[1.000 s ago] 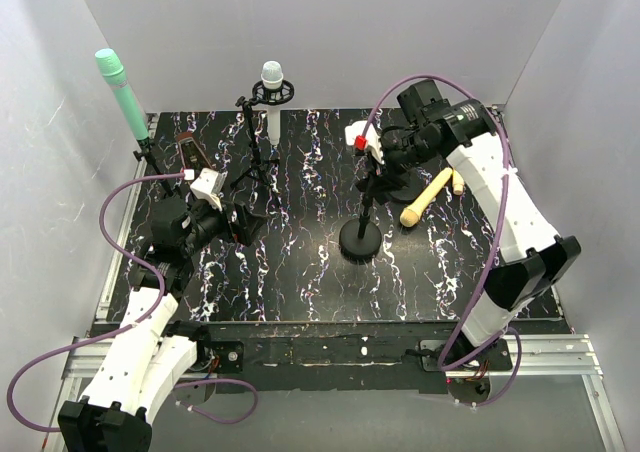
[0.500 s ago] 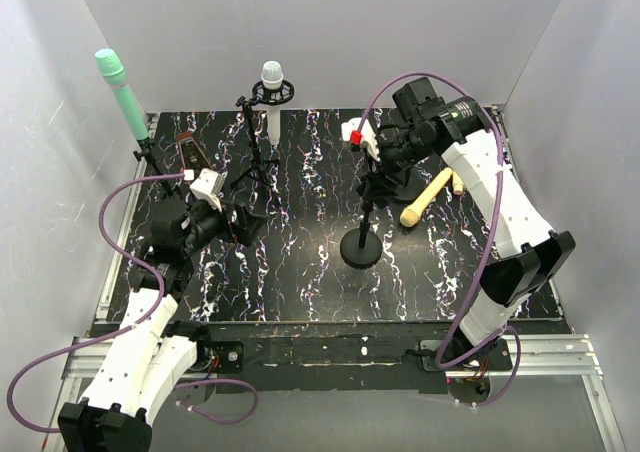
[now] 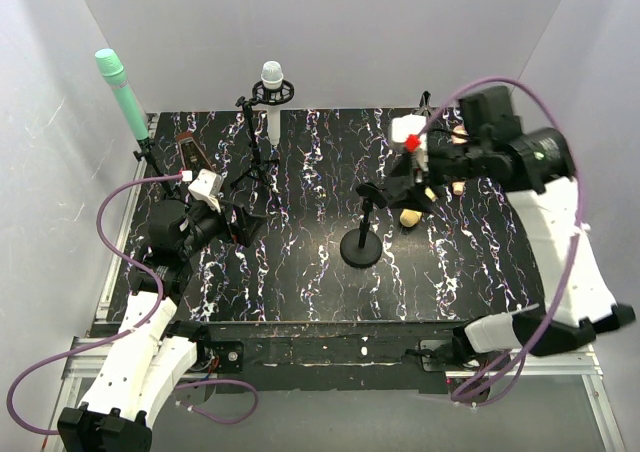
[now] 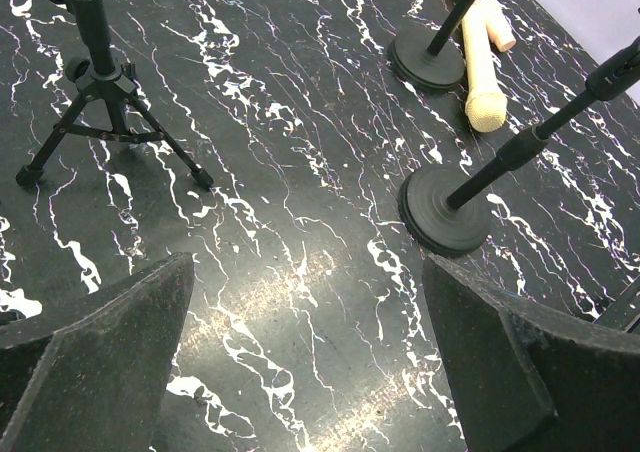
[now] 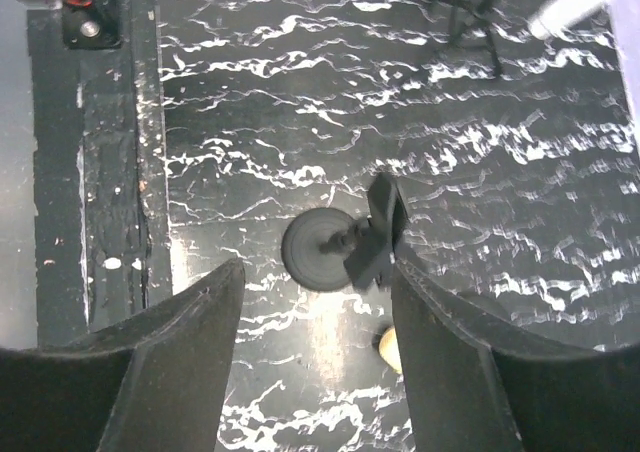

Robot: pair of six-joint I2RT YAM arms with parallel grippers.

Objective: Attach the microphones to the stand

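A mint green microphone (image 3: 118, 92) stands in a stand at the far left. A white microphone (image 3: 272, 82) sits in the ring of a tripod stand (image 4: 100, 112). An empty round-base stand (image 3: 361, 244) with a black clip (image 5: 380, 232) stands mid-table. The yellow microphone (image 4: 480, 82) and the peach-pink one (image 4: 495, 32) lie beside a second round-base stand (image 4: 428, 57). My right gripper (image 3: 415, 187) hovers open just right of the clip, above the yellow microphone's head (image 5: 388, 347). My left gripper (image 4: 308, 272) is open wide and empty, well above the table's left side.
The black marbled table (image 3: 300, 282) is walled by white panels on three sides. A metal strip runs along its front edge (image 5: 120, 172). A dark red-brown object (image 3: 190, 152) lies near the green microphone's stand.
My right gripper was shut at the middle stand's clip; it has opened, let go, and swung right and up. The left arm has not moved.
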